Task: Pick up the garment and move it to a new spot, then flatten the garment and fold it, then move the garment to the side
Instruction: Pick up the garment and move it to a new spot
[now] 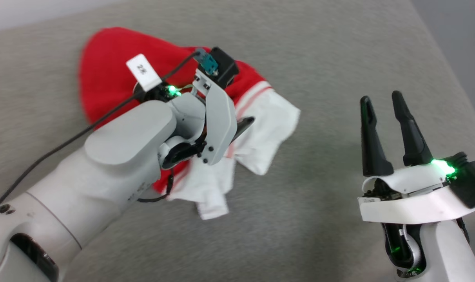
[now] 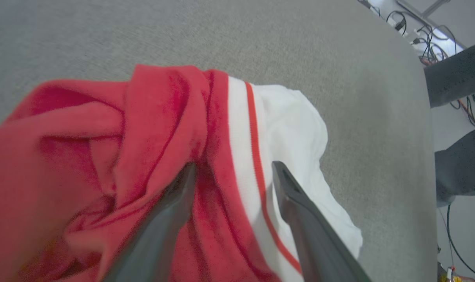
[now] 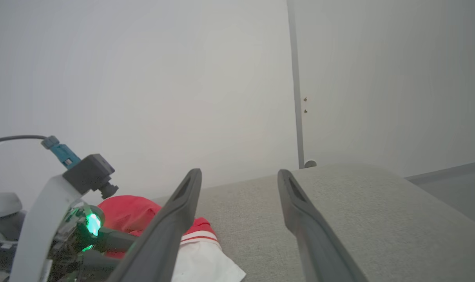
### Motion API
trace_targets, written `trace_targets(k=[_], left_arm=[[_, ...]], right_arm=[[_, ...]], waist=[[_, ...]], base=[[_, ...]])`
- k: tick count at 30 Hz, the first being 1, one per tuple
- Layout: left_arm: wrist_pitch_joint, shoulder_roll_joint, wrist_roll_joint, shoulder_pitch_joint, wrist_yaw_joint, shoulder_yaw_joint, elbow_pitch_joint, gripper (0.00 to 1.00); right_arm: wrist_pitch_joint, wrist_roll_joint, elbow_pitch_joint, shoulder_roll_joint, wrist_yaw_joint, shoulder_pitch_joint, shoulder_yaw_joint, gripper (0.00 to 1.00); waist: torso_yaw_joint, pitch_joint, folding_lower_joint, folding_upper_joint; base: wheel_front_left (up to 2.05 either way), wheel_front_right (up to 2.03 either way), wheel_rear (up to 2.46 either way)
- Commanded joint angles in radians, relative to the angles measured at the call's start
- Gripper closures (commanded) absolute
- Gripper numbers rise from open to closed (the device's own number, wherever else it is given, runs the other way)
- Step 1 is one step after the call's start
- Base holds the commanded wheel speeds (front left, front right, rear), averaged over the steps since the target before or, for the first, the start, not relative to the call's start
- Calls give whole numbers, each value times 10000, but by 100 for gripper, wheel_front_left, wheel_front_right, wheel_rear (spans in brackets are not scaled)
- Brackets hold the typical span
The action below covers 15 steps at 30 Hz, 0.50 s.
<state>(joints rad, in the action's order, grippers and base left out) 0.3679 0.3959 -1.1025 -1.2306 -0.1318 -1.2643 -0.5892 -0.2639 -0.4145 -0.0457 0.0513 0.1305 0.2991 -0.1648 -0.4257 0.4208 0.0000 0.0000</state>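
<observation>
The left arm (image 1: 116, 156) reaches in from 8 o'clock of the head view toward the centre. Its wrist is bent over, so the left hand (image 2: 234, 164) tips forward and down, its two dark fingers (image 2: 300, 211) spread wide apart. The right hand (image 1: 380, 97) sits at 4 o'clock, upright, its fingers pointing to 12 o'clock, parted and gripping nothing.
</observation>
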Motion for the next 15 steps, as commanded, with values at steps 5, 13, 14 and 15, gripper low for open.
trace_targets(k=[5,13,14,15], left_arm=[[-1325,96,-605,128,27,60,516,0],[-4220,818,-889,1615,26,356,268,0],[-4473,823,-1028,1905,26,384,206,0],[-4744,885,-1202,2205,26,462,109,0]], right_arm=[[-6,923,437,1,5,52,42,0],[-6,1717,1470,1,5,-337,423,0],[-6,1754,1582,30,5,-379,526,0],[-6,1774,1689,55,5,-426,599,0]], waist=[[2387,-1481,0,0],[3865,-2102,0,0],[4054,-2161,0,0],[4210,-2213,0,0]], base=[[0,0,0],[0,0,0],[0,0,0],[0,0,0]])
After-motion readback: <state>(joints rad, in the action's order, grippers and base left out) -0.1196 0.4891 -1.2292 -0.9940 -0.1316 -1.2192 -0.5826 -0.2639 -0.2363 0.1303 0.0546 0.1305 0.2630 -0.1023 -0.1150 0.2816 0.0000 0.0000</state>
